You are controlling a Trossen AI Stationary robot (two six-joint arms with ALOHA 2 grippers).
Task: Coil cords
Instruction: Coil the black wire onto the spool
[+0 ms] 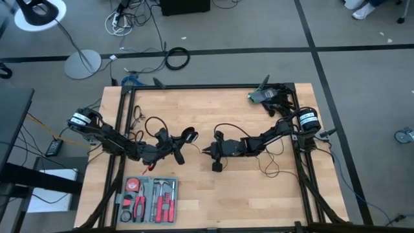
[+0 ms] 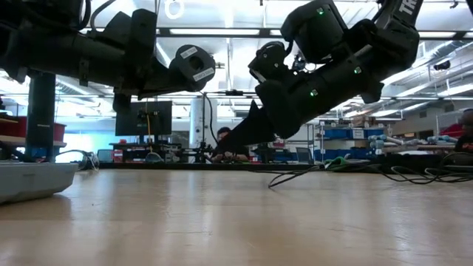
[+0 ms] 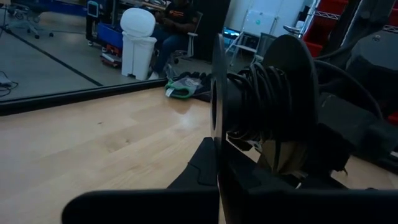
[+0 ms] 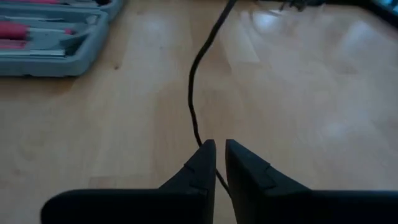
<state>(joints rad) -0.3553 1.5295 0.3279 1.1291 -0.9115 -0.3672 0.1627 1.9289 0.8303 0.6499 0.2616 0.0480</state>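
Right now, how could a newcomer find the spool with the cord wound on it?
Start at the wooden table and look near its middle, where the two arms almost meet. The left hand holds the spool. Unlike the loose cord pinched in the right hand, it is a round black reel with cord wrapped between two discs.

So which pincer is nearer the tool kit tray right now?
Left. The left pincer holds the cord spool just above and beyond the tool kit tray; the right pincer, pinching the cord, sits farther off toward the table's middle.
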